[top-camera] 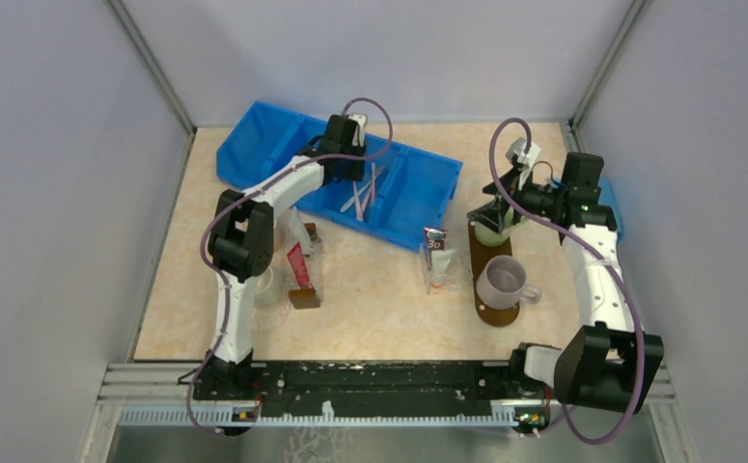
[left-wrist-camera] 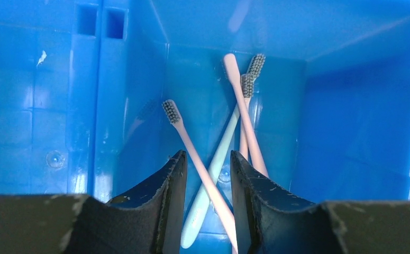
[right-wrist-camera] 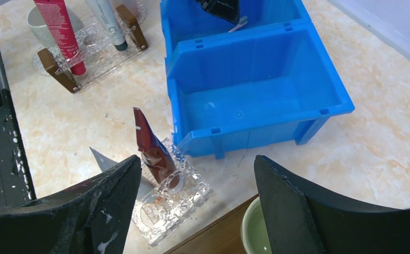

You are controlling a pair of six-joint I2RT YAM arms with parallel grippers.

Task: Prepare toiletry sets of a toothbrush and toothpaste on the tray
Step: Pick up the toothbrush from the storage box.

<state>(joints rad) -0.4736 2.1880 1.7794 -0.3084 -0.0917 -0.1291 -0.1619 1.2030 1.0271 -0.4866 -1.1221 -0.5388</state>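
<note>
Left claw [left-wrist-camera: 208, 159], narrowly parted, straddles a pink toothbrush [left-wrist-camera: 191, 151] in the blue bin [left-wrist-camera: 44, 106]. Its handle runs from 11 to 5 o'clock. Right claw [right-wrist-camera: 197, 164], wide, hangs well apart.

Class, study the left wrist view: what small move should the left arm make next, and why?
Probably ease the left tool down and close it on the pink toothbrush. Its open jaws already straddle that handle inside the blue bin. A pale green toothbrush crosses through the same gap, so it might be caught too.
</note>
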